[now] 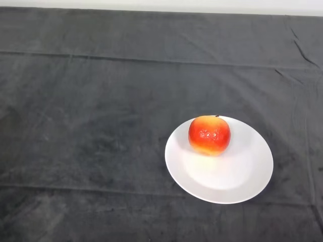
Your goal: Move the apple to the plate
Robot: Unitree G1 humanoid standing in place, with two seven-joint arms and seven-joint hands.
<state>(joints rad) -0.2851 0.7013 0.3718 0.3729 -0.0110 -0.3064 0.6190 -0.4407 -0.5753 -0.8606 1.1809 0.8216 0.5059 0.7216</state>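
Head view | round glossy apple (209,135) on smooth white plate (237,176) | creased dark cloth (91,126)

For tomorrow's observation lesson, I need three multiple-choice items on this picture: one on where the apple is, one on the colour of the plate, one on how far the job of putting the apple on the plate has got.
1. Where is the apple?
A. On the cloth left of the plate
B. On the plate, toward its far left part
C. Beyond the plate, at the table's far edge

2. What colour is the plate?
A. White
B. Blue
C. Black

3. How does the job stand?
A. The apple is held in the air
B. The apple lies on the dark cloth
C. The apple rests on the plate

Answers: 1 B, it sits inside the rim, off centre; 2 A, plain white against the dark cloth; 3 C, the apple stands on the plate with nothing holding it.
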